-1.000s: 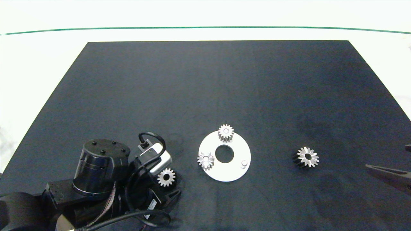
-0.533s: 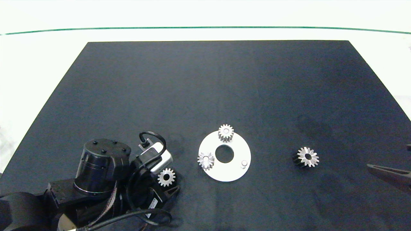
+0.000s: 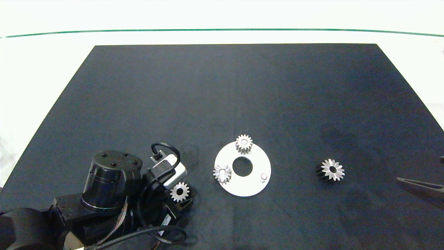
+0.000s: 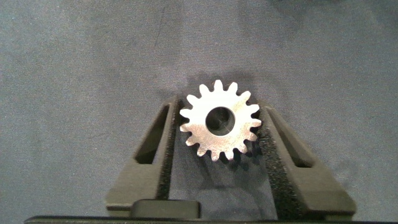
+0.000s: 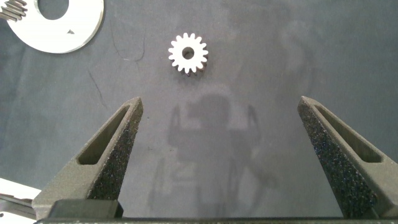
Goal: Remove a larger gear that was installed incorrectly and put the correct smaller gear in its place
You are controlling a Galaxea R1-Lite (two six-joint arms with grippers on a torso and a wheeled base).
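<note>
Smaller gear (image 4: 219,121) lay flat on the black mat (image 3: 229,97), between the left gripper's (image 3: 183,200) fingers (image 4: 292,155), both foam pads closed against its teeth. Larger gear (image 3: 332,169) sat alone on the mat, well to the right of the white ring plate (image 3: 242,185). Two other gears stood on that plate; one peg (image 3: 263,177) bare. Right gripper (image 5: 230,155) hung near the mat's right edge, fingers spread wide, holding nothing.
</note>
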